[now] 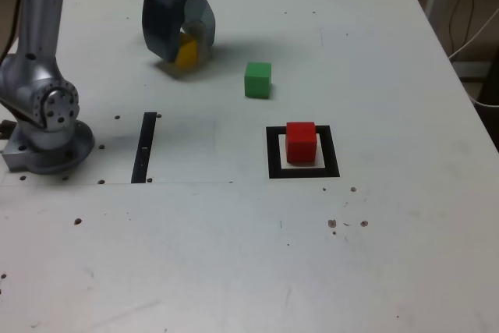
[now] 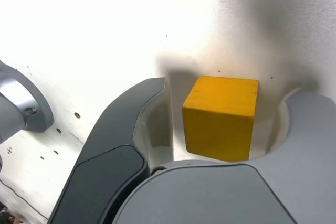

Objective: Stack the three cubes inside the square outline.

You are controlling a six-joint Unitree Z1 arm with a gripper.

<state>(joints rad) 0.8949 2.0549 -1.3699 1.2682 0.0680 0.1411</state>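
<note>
Three matte, solid-colour cubes are sitting on a pale, slightly scuffed surface that's dotted with small dark screw holes. The red cube is resting inside the square outline, a thick black border with a whitish middle, and it's sitting roughly centred there. The green cube is standing on its own up and toward the exterior view's left of the outline, well apart from it. The yellow cube is further toward the exterior view's left, down between the fingers of the arm.

In the wrist view the yellow cube is showing crisp edges and a flat, chalky face with a few tiny specks. The fingers are looking like smooth, curved dark-grey plastic shells with pale inner liners, and they're arching around the cube on both sides. They're standing partly open: there's a sliver of gap showing on each side of the cube, so I can't really tell if they're actually gripping it, and the cube is looking like it's still sitting on the surface.

A thin straight black strip is lying flat near the arm's rounded, brushed-metal base. No readable writing or labels are showing anywhere.
</note>
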